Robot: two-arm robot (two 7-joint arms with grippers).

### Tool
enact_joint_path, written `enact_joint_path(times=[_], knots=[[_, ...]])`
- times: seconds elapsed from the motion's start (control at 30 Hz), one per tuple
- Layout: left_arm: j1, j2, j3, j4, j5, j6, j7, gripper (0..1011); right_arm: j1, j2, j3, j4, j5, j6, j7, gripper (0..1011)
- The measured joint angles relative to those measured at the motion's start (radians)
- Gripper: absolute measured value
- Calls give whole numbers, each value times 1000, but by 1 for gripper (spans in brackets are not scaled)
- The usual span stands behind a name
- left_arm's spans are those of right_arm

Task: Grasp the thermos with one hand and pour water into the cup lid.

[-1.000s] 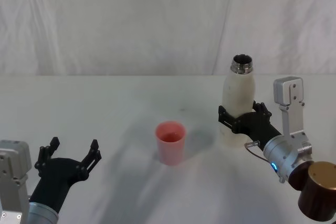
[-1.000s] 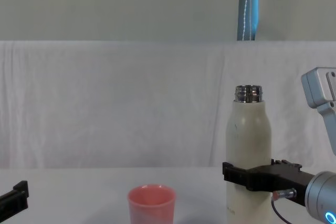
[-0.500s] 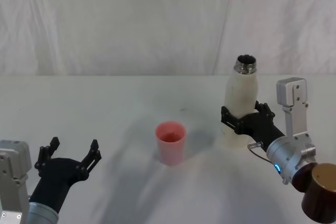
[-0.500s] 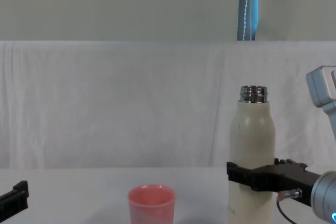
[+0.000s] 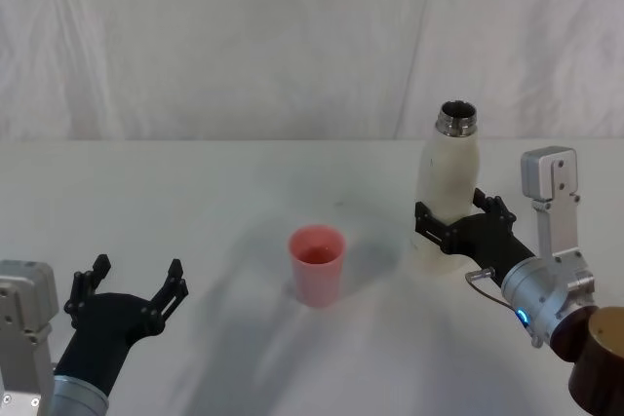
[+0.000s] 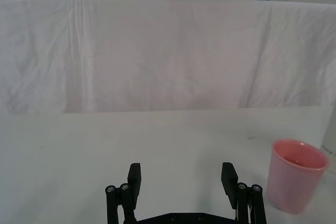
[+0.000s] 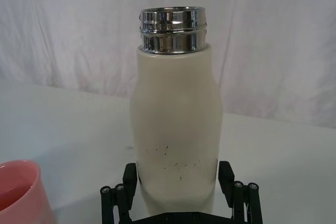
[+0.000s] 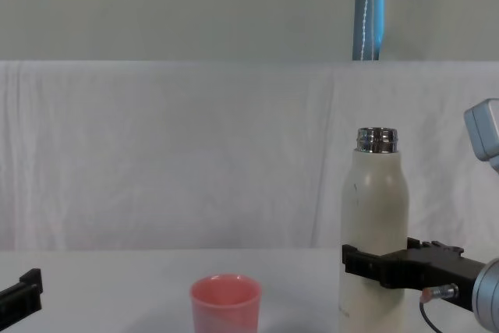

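The right gripper (image 5: 456, 226) has its jaws open around the lower body of the upright thermos (image 5: 446, 182) on the table (image 5: 195, 202), pouring not yet begun, the cup lid (image 5: 316, 264) nearby; left gripper (image 5: 129, 291) idle, jaws spread.

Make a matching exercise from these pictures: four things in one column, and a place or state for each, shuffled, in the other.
Things:
1. thermos
2. cup
3. left gripper
4. right gripper

States:
A. pink, standing mid-table
B. open, holding nothing, at the near left
C. upright, cap off, steel neck bare
D. fingers on either side of the cream bottle's lower body

Pairs: 1-C, 2-A, 3-B, 4-D
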Motion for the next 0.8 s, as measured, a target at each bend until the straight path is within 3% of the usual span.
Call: enact_joint_path(times=[0.8], knots=[[0, 0, 0, 0, 0, 0, 0, 1001, -66, 42, 5, -98, 38, 51, 13, 1000]])
